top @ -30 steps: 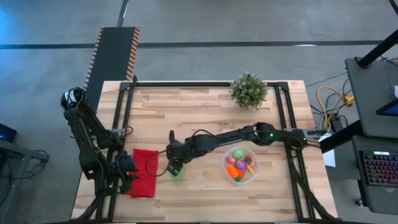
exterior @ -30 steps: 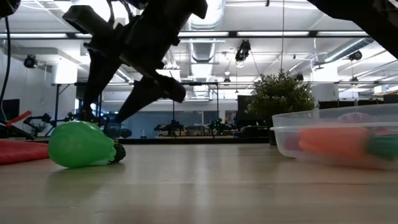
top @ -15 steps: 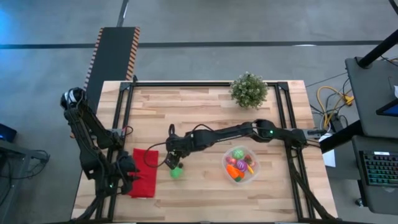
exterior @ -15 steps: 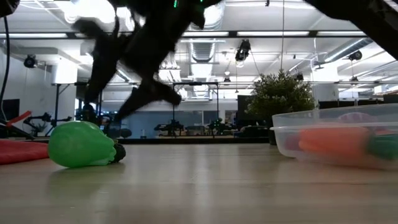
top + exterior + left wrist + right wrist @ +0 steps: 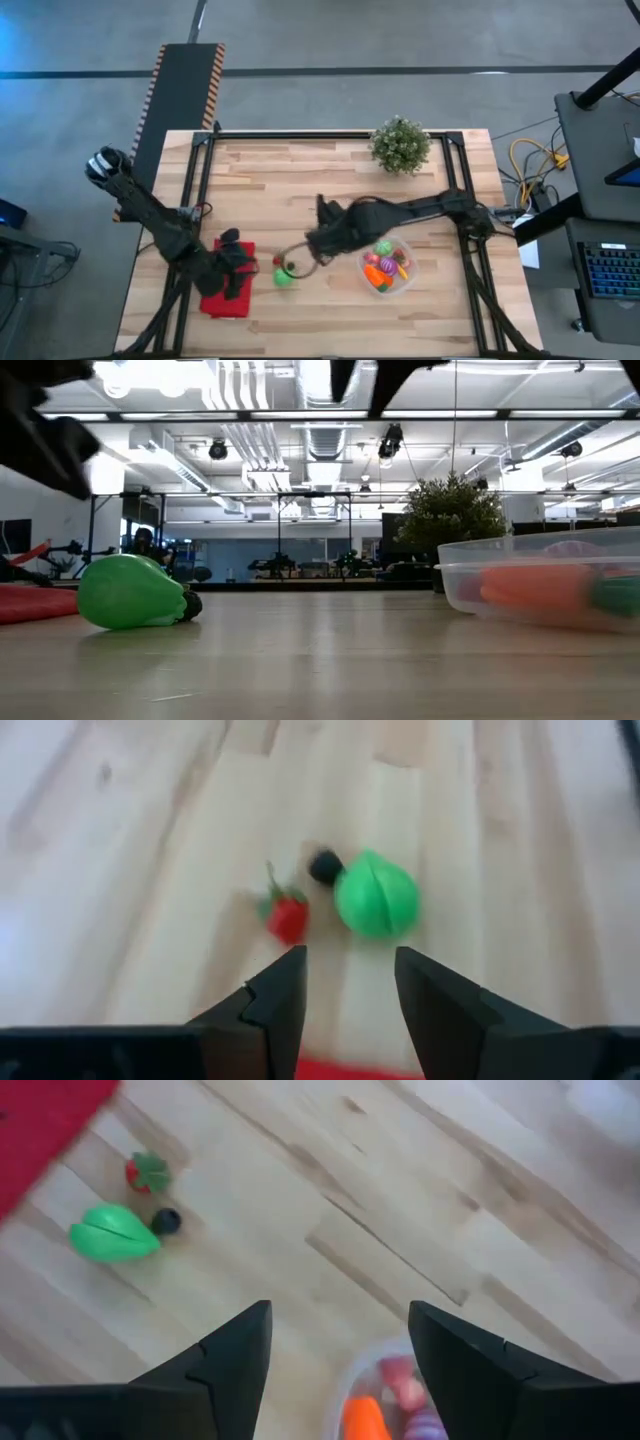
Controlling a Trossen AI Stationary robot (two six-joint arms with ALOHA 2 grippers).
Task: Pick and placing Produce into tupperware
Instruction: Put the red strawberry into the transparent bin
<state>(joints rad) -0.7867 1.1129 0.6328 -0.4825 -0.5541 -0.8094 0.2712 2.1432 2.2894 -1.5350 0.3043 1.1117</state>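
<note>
A green toy piece (image 5: pixel 285 277) lies on its side on the table, with a small red piece (image 5: pixel 277 262) just beside it. In the left wrist view the green piece (image 5: pixel 376 897), the red piece (image 5: pixel 287 917) and a small dark bit (image 5: pixel 323 867) sit ahead of my open left gripper (image 5: pixel 348 990), which hovers over the red cloth's edge (image 5: pixel 243 264). My right gripper (image 5: pixel 318 243) is open (image 5: pixel 340 1350) and raised between the green piece (image 5: pixel 113 1240) and the clear tupperware (image 5: pixel 386 264). The tupperware holds an orange carrot (image 5: pixel 376 279) and several other pieces.
A red folded cloth (image 5: pixel 228 290) lies at the table's near left under my left arm. A potted plant (image 5: pixel 401 144) stands at the far edge. In the low view the tupperware (image 5: pixel 545 585) stands to the right and the green piece (image 5: pixel 130 592) to the left.
My right gripper has drawn back from the green piece, rising and moving toward the table's right, to beside the tupperware. My left arm has swung out from the near left corner across the red cloth toward the green piece. The green piece has stayed in place.
</note>
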